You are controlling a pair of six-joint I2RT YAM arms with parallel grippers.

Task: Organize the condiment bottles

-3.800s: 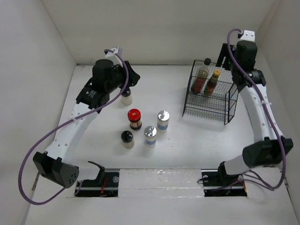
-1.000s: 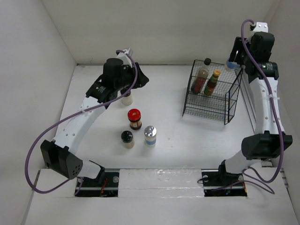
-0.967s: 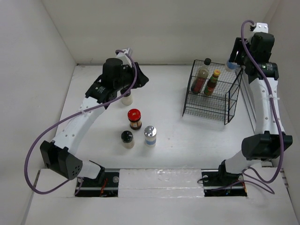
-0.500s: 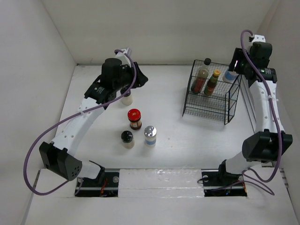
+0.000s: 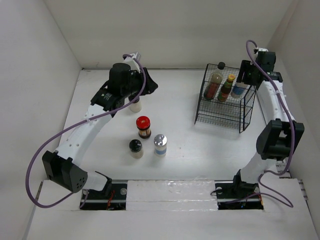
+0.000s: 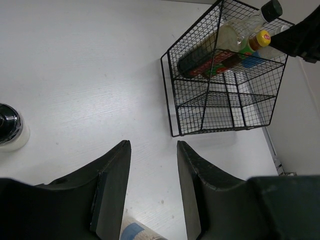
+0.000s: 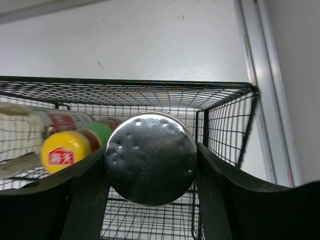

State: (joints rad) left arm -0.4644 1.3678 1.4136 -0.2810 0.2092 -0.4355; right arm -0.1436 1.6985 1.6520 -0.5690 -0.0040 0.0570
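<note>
My right gripper [image 5: 244, 76] [image 7: 150, 150] is shut on a silver-capped shaker [image 5: 240, 89] [image 7: 150, 159], held at the right end of the black wire basket's [image 5: 220, 119] [image 7: 150, 87] top shelf. Beside it lie the yellow-capped green-red bottle [image 5: 227, 87] [image 7: 67, 150] and the tall dark black-capped bottle [image 5: 215, 82]. On the table stand a red-lidded jar [image 5: 143, 125], a second silver-capped shaker [image 5: 160, 144] and two black-capped pale jars [image 5: 135, 147] [image 5: 135, 105]. My left gripper [image 5: 150, 86] [image 6: 153, 145] hovers open above the far jar with nothing between its fingers.
The basket [image 6: 220, 107] stands at the back right, close to the right wall. In the left wrist view a pale jar with a dark shiny cap [image 6: 7, 127] sits at the left edge. White walls enclose the table on three sides.
One silver-capped shaker has left the middle of the table. My right gripper has brought it down from above the basket's far right corner onto the top shelf. The left arm has barely moved.
</note>
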